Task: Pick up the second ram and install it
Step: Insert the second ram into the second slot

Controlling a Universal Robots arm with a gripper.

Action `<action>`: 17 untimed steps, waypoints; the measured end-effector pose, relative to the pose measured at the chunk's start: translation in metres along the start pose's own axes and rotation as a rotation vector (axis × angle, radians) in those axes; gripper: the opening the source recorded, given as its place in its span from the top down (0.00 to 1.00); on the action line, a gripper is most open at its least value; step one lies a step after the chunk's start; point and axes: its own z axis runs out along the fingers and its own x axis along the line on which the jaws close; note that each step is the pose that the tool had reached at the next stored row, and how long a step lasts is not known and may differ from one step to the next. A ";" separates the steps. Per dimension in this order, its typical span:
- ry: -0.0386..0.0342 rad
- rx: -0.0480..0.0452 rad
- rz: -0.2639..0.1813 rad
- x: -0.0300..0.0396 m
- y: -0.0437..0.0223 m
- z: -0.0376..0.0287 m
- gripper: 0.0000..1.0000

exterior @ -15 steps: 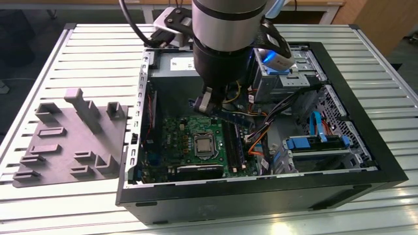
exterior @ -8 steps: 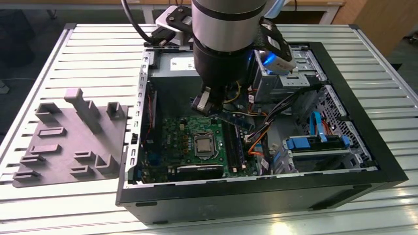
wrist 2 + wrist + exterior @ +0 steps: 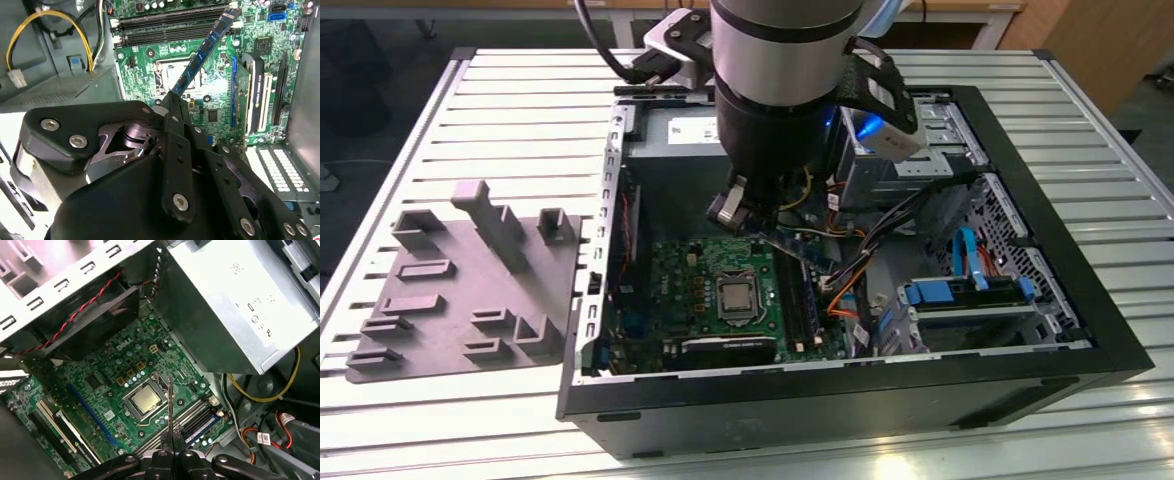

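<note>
Gripping the second ram (image 3: 207, 45) by one end, the fingers (image 3: 175, 130) are pressing shut on it. The stick is jutting out from their tips, tilted above the green motherboard (image 3: 100, 375) by the processor socket (image 3: 145, 400), its far end reaching toward the long black memory slots (image 3: 165, 22). White print is showing on the board, and small stamped marks on the grey power supply (image 3: 235, 305). The open black computer case (image 3: 1067, 300) is lying on a ribbed metal desk (image 3: 520, 90), a grey plastic tray (image 3: 454, 290) sitting beside it at the exterior view's left.

The held end of the second ram (image 3: 205, 50) seems hidden between the fingers (image 3: 175, 127).
</note>
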 end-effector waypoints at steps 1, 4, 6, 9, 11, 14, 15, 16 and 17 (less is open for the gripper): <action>-0.0006 0.0014 0.012 0.0000 0.0000 0.0000 0.88; -0.0024 0.0058 0.048 0.0000 0.0000 0.0000 0.88; -0.0035 0.0083 0.070 0.0000 0.0000 0.0000 0.88; -0.0053 0.0126 0.106 0.0000 0.0000 0.0001 0.88; -0.0065 0.0153 0.129 0.0000 0.0000 0.0002 0.88; -0.0084 0.0198 0.167 0.0000 0.0000 0.0003 0.88; -0.0091 0.0214 0.180 0.0000 0.0000 0.0003 0.88; -0.0097 0.0228 0.192 0.0000 0.0000 0.0003 0.88; -0.0104 0.0241 0.204 0.0000 0.0000 0.0004 0.88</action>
